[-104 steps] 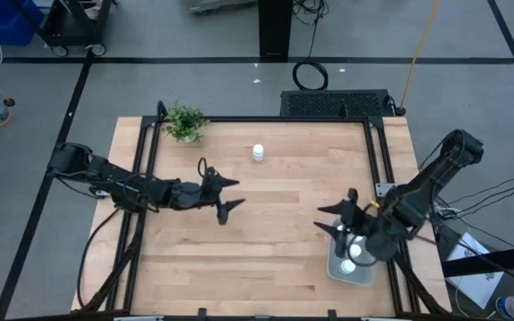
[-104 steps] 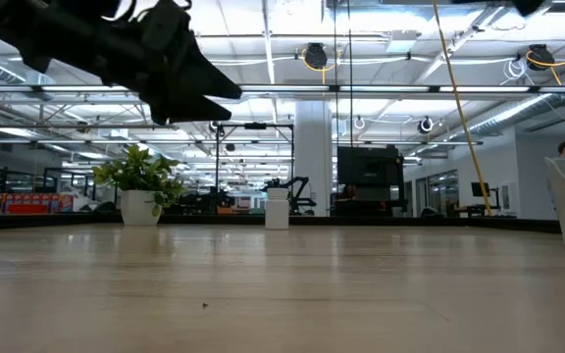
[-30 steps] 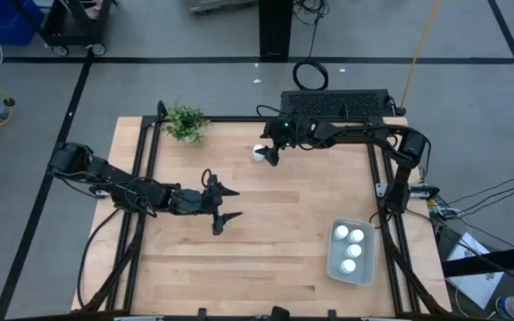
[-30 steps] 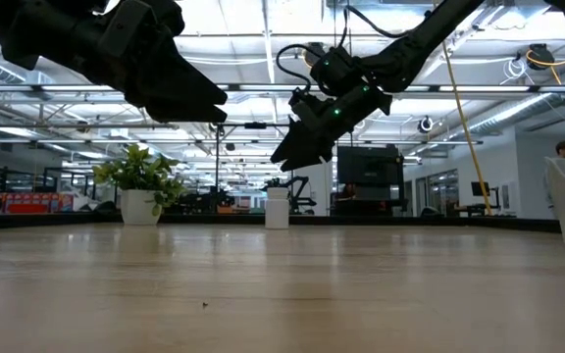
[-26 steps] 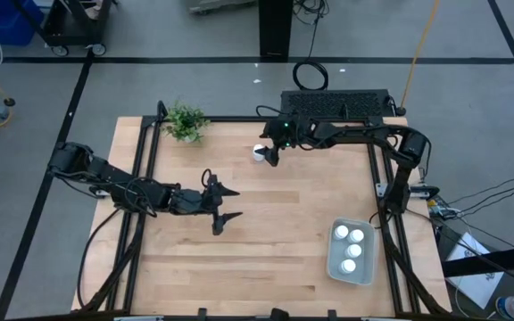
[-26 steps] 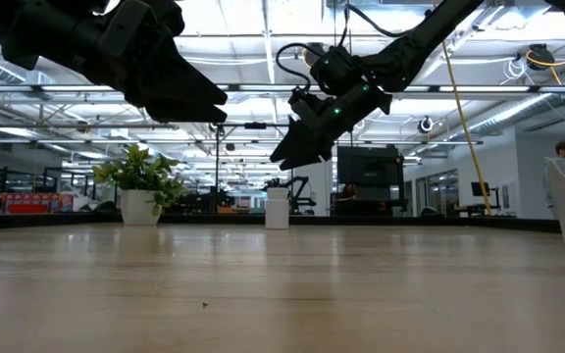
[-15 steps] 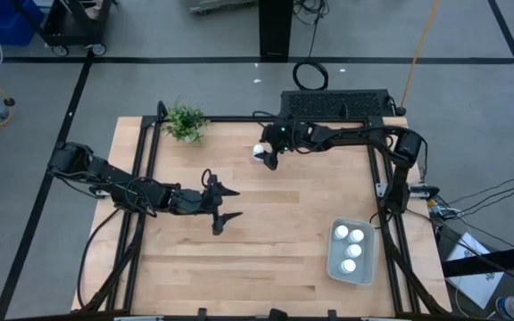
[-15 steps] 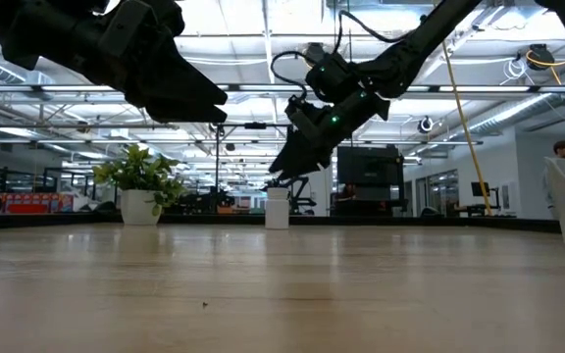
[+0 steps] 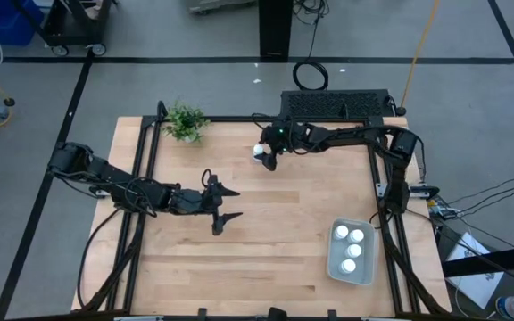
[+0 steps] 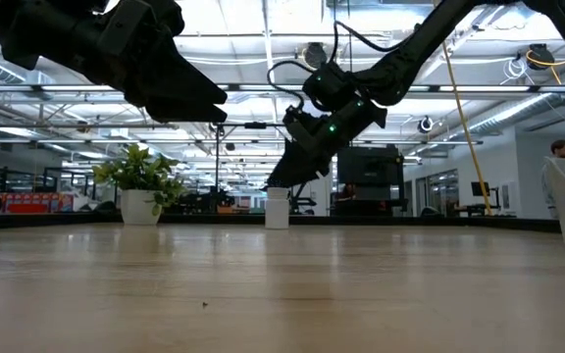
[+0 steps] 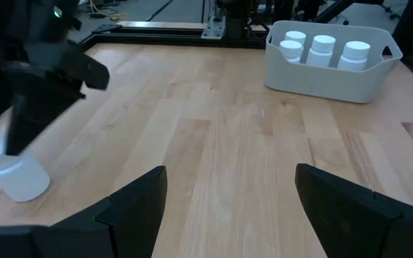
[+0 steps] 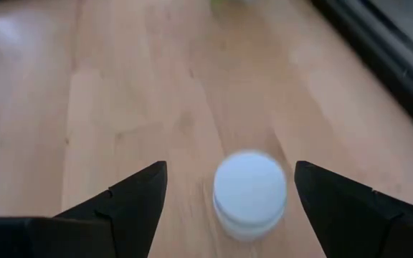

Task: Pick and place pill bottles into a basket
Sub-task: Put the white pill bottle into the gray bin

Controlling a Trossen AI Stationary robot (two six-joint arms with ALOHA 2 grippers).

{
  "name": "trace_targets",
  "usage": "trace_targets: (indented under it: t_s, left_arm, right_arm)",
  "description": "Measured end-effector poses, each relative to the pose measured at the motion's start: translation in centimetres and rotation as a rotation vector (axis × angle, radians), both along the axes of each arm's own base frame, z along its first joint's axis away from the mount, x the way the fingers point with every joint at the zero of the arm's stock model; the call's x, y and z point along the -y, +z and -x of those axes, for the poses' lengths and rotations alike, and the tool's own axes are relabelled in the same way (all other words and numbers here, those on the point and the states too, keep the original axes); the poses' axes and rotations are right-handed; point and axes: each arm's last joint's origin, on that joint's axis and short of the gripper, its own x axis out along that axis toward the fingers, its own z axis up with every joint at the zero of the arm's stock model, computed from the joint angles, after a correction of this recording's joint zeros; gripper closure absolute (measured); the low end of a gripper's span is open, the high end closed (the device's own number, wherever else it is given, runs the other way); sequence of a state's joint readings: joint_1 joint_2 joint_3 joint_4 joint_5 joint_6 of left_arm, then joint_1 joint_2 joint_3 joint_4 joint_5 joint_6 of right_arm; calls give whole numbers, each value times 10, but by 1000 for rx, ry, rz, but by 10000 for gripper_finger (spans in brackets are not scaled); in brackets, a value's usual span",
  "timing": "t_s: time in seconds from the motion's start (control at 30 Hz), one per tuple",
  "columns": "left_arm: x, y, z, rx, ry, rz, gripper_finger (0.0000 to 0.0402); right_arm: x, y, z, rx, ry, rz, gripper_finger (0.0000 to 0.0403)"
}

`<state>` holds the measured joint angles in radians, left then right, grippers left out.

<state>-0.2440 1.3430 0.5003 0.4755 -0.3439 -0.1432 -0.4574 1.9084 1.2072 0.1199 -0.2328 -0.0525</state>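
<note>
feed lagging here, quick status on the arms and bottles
Right gripper open, poised over the last loose pill bottle, not gripping. Left gripper open, idle mid-table. Four bottles in the basket. Nothing in the way.

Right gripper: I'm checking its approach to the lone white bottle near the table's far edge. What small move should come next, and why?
Probably lower straight down. The right gripper hangs open above the small white cylindrical pill bottle, whose cap shows between its fingers, upright and untouched; the fingertips look higher than the cap, so closing now would likely miss.
</note>
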Motion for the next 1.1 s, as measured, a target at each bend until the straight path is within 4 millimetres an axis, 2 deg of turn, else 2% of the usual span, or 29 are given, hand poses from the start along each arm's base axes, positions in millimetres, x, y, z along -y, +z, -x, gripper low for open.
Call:
trace_targets:
  t_s: [0.53,0.77,0.97,1.1]
  left_arm:
    - [0,0,0,-2,-2,0,92]
    - [0,0,0,-2,-1,1,92]
    - [0,0,0,-2,-1,2,92]
    - [0,0,0,-3,0,4,92]
  right_arm:
    - [5,-15,-3,-21,-20,10,117]
    - [5,-17,-3,-23,-30,-2,169]
    - [5,-17,-3,-17,-30,-2,254]
    - [5,-17,-3,-20,-30,-3,256]
